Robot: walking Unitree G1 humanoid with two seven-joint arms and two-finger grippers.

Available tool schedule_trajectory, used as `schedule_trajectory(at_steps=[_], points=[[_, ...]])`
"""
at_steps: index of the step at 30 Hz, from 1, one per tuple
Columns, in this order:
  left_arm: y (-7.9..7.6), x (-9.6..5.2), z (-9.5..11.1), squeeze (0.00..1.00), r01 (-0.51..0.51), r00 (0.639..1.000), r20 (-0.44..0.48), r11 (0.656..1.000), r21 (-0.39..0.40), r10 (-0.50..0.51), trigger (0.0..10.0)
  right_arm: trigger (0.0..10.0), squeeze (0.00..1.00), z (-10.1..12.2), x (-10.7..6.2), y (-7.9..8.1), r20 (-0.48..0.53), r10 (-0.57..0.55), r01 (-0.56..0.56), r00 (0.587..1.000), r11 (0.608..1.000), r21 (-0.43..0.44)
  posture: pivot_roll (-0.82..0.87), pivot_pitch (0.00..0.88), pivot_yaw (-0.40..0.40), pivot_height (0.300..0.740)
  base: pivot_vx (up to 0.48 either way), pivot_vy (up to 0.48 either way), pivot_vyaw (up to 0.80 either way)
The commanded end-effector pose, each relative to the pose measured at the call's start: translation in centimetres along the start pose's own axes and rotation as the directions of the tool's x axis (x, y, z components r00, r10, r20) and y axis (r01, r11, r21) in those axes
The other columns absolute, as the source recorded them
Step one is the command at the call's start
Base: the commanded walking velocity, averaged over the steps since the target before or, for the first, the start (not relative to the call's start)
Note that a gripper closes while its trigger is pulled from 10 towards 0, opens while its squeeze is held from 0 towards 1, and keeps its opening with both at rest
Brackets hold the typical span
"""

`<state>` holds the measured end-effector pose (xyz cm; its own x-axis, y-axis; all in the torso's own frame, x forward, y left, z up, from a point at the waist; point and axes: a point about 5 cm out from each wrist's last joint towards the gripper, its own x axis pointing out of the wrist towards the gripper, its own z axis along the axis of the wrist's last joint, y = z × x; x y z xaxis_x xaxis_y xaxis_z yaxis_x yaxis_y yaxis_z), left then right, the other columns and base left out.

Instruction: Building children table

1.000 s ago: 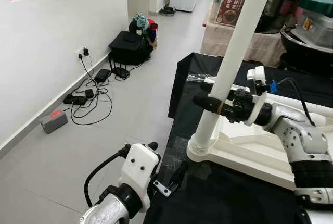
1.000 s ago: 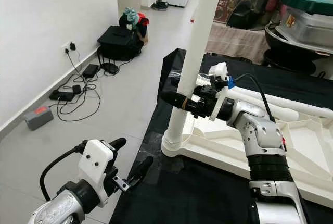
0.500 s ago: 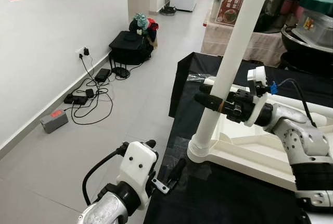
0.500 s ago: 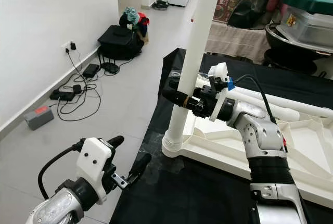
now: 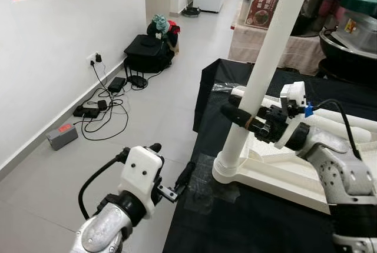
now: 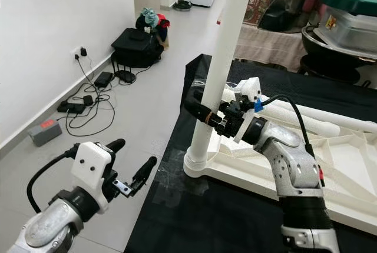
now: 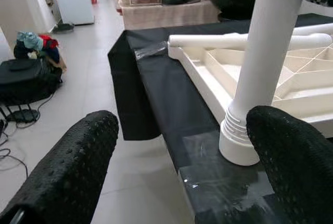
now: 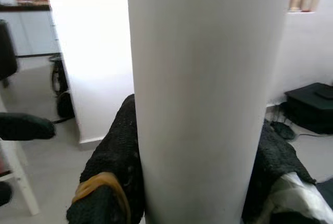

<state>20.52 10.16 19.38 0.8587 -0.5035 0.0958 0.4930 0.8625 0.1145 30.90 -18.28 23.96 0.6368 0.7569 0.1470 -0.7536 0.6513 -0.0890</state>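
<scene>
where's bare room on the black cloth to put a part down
Bare black cloth lies in front of the white tabletop, right of the left end effector. It is crowded where the right end effector clamps the upright leg.

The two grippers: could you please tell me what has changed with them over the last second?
The left gripper has swung out to the robot's left, away from the black cloth, with its fingers still open. The right gripper stays clamped on the upright white plastic table leg, its wrist rolled slightly. The leg remains seated in the upturned white tabletop.
</scene>
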Motion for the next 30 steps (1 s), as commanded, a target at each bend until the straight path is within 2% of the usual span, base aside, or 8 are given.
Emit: schedule_trajectory(at_steps=[1,9,12,15,19,23,29,30], points=[[0.5,0.2,-0.2,0.0,-0.027,1.0,-0.006,1.0,0.016,0.027,10.0,0.0,0.0,-1.0,-0.1,-0.2,-0.069,-0.121,0.119,0.99,0.993,-0.021,0.05,0.125,-0.083,0.74,0.0,0.0,0.0],[0.9,0.2,0.0,0.0,-0.054,0.999,0.004,0.998,0.03,0.053,10.0,0.0,0.0,-1.2,0.8,0.2,-0.072,-0.248,0.245,0.966,0.968,-0.058,0.06,0.125,-0.085,0.74,0.0,0.0,0.0],[1.0,0.2,0.0,0.0,-0.059,0.998,0.005,0.998,0.032,0.059,10.0,0.0,0.0,-1.2,0.8,-0.1,-0.066,-0.353,0.35,0.933,0.935,-0.061,0.06,0.125,-0.086,0.74,0.0,0.0,0.0],[1.1,0.2,0.1,0.0,-0.063,0.998,0.009,0.997,0.033,0.063,10.0,0.0,0.0,-1.2,0.4,-1.1,-0.046,-0.522,0.517,0.852,0.852,-0.088,0.05,0.124,-0.087,0.74,0.0,0.0,0.0],[1.0,0.3,0.0,0.0,-0.063,0.998,0.011,0.997,0.034,0.063,10.0,0.0,0.0,-1.2,0.2,-1.4,-0.035,-0.595,0.589,0.803,0.801,-0.108,0.05,0.12,-0.087,0.74,0.0,0.0,0.0],[1.0,0.3,0.0,0.0,-0.063,0.998,0.014,0.997,0.032,0.063,10.0,0.0,0.0,-1.2,0.2,-1.1,-0.011,-0.699,0.692,0.715,0.71,-0.129,0.06,0.113,-0.086,0.74,0.0,0.0,0.0],[0.8,0.4,0.0,0.0,-0.061,0.998,0.015,0.998,0.027,0.061,10.0,0.0,0.0,-1.1,0.5,-0.6,0.022,-0.785,0.781,0.619,0.612,-0.125,0.06,0.109,-0.087,0.74,0.0,0.0,0.0],[0.8,0.4,0.0,0.0,-0.061,0.998,0.015,0.998,0.027,0.061,10.0,0.0,0.0,-1.1,0.5,-0.6,0.022,-0.785,0.781,0.619,0.612,-0.125,0.06,0.109,-0.087,0.74,0.0,0.0,0.0]])
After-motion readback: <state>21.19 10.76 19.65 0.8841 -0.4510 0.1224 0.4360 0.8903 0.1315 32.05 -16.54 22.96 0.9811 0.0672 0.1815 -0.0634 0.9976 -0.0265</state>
